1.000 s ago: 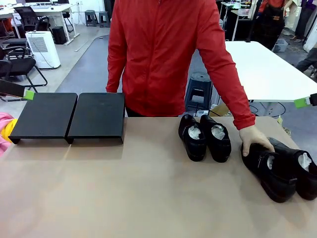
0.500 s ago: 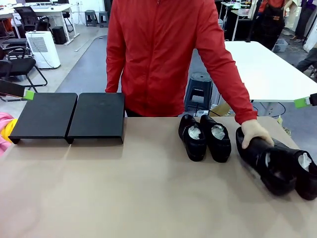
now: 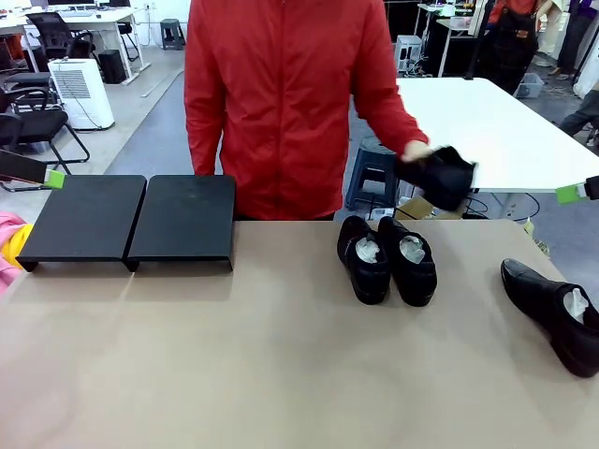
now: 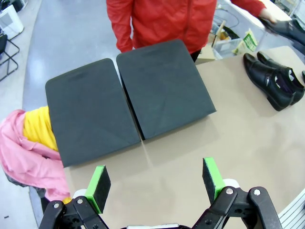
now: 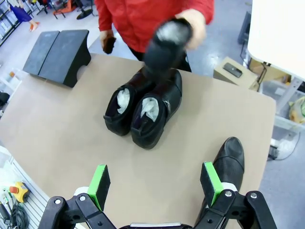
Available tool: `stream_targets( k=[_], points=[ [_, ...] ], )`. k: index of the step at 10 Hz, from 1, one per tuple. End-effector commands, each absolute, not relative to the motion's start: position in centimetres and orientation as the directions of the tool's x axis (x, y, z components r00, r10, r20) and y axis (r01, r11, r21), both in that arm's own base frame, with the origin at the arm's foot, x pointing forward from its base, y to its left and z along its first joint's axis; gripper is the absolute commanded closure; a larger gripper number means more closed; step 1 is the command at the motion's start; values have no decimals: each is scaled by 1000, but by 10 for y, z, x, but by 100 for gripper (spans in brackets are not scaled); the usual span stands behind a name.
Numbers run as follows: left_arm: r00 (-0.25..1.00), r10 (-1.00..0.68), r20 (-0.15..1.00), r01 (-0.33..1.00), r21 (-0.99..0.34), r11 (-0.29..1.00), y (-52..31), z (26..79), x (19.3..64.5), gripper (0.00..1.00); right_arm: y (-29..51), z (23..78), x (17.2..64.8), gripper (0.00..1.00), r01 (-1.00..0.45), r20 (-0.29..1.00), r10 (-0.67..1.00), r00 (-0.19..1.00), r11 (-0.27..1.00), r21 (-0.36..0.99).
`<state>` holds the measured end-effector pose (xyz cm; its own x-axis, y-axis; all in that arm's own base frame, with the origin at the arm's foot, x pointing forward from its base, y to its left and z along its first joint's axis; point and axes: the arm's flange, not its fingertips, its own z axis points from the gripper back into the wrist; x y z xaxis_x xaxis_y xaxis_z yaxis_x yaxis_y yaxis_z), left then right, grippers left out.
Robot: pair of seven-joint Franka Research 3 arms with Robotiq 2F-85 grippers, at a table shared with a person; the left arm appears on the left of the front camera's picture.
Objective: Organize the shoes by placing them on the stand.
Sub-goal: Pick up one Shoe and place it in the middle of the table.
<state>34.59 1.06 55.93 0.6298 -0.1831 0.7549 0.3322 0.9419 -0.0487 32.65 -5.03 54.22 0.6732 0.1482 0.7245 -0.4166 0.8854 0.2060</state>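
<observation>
Lifted shoe (image 3: 438, 175) now airborne; pair (image 3: 387, 257) lies toes toward person (image 3: 281, 103); left hand (image 4: 155, 183), right hand (image 5: 154, 184) open.

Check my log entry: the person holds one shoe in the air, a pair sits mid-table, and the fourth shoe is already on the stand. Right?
Wrong on the fourth shoe: the front view shows it lying on the table at the robot's right, not on the stand. The person's hand does hold one shoe up, and the pair sits mid-table.
</observation>
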Motion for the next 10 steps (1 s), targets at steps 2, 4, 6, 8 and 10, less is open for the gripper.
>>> stream_targets(
  k=[2, 4, 6, 8, 10],
  points=[
    [629, -187, 755, 336, -48, 940, 12, 559, 346, 0, -47, 546, 328, 0, -383, 724, 118, 679, 899, 213],
    [629, -187, 755, 336, -48, 940, 12, 559, 346, 0, -35, 554, 342, 0, -341, 691, 73, 719, 903, 260],
    [629, -187, 755, 336, -48, 940, 12, 559, 346, 0, -9, 557, 368, 0, -309, 626, 95, 774, 920, 242],
    [629, -187, 755, 336, -48, 940, 12, 559, 346, 0, 22, 554, 395, 0, -280, 559, 118, 821, 936, 213],
    [629, -187, 755, 336, -48, 940, 12, 559, 346, 0, 59, 542, 423, 0, -255, 490, 148, 859, 954, 159]
  ],
)
